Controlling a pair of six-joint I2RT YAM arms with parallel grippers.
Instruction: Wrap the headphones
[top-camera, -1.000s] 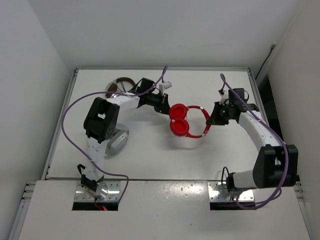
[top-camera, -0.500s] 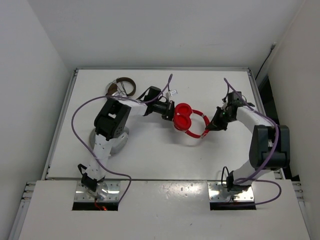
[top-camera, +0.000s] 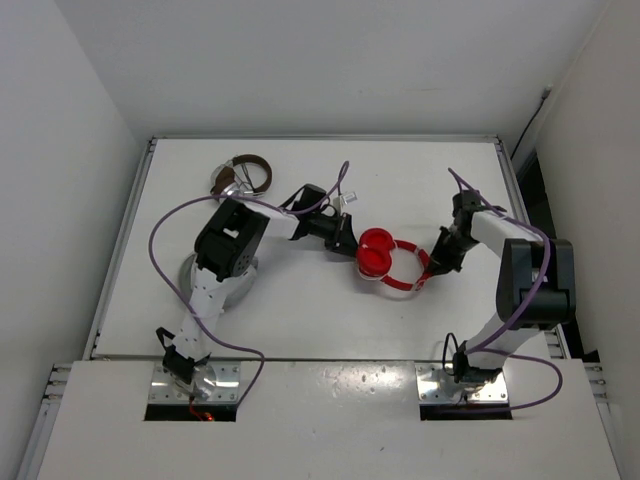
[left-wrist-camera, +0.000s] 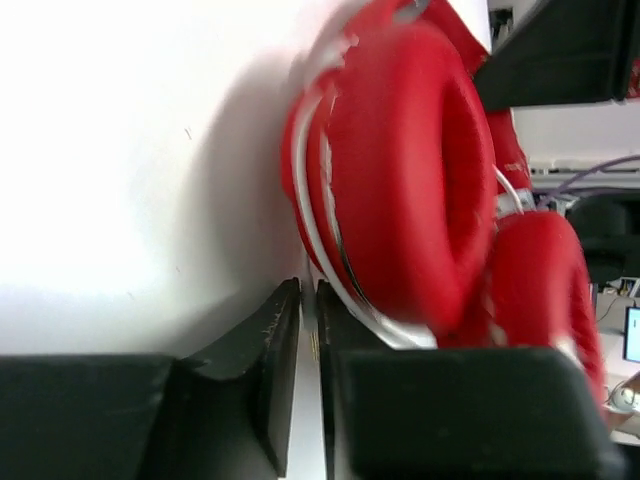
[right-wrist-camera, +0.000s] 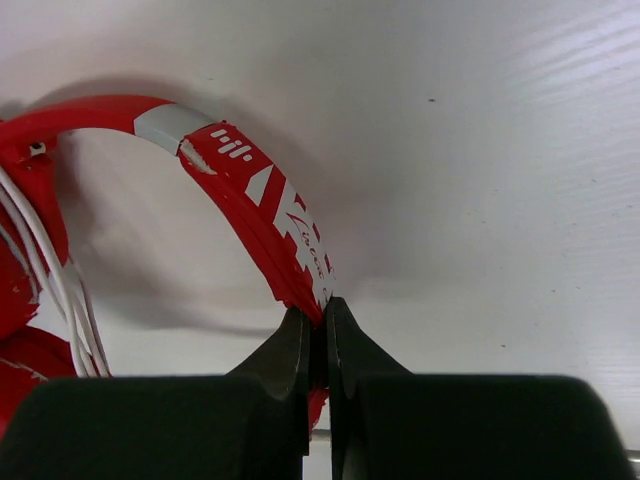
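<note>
The red headphones (top-camera: 377, 252) lie mid-table, their ear cups stacked together and the headband arching to the right. My left gripper (top-camera: 349, 238) is at the cups' left side. In the left wrist view its jaws (left-wrist-camera: 309, 300) stand almost closed on the thin white cable (left-wrist-camera: 312, 225), which loops round the ear cup (left-wrist-camera: 400, 180). My right gripper (top-camera: 434, 268) is shut on the red headband (right-wrist-camera: 258, 205), pinched between its fingertips (right-wrist-camera: 320, 318). Cable loops (right-wrist-camera: 62, 275) show at the left of the right wrist view.
Brown-and-silver headphones (top-camera: 246, 174) lie at the back left. Grey-white headphones (top-camera: 243, 274) lie under the left arm's elbow, mostly hidden. The purple arm cables (top-camera: 160, 235) hang over both the left and right sides. The table's right edge (top-camera: 520, 200) is close to the right arm.
The headphones have moved right and toward the near edge. My left gripper followed them rightward. My right gripper swung nearer with the headband, its arm folding in.
</note>
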